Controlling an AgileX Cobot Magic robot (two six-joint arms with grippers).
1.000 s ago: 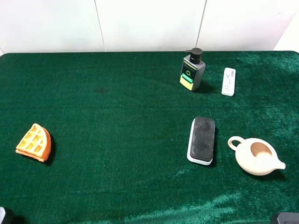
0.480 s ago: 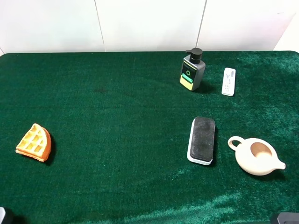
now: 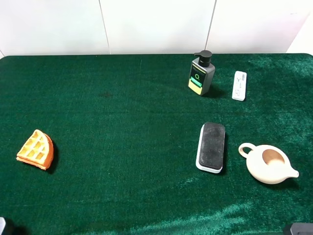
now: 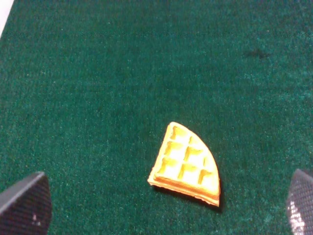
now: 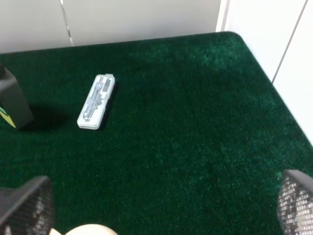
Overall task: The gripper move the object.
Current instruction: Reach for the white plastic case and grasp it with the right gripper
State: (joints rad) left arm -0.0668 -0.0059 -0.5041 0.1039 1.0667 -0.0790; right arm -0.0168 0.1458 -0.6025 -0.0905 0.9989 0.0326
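The object, a slim white plastic stick [image 3: 239, 85] with faint grey marks, lies flat at the back right of the green cloth, just right of the dark pump bottle [image 3: 201, 73]. It also shows in the right wrist view [image 5: 96, 101], far ahead of my right gripper [image 5: 161, 208]. That gripper is open and empty, with one finger [image 5: 27, 205] at each side of the view. My left gripper [image 4: 164, 208] is open and empty, near the table's front left, a little short of a waffle piece [image 4: 186, 165]. Only dark bits of the arms show at the bottom corners of the exterior view.
A black-topped white block [image 3: 211, 146] lies right of centre. A cream spouted jug [image 3: 268, 163] stands beside it on the right. The waffle piece [image 3: 35, 149] lies at the front left. The table's right edge [image 5: 274, 83] meets a white wall.
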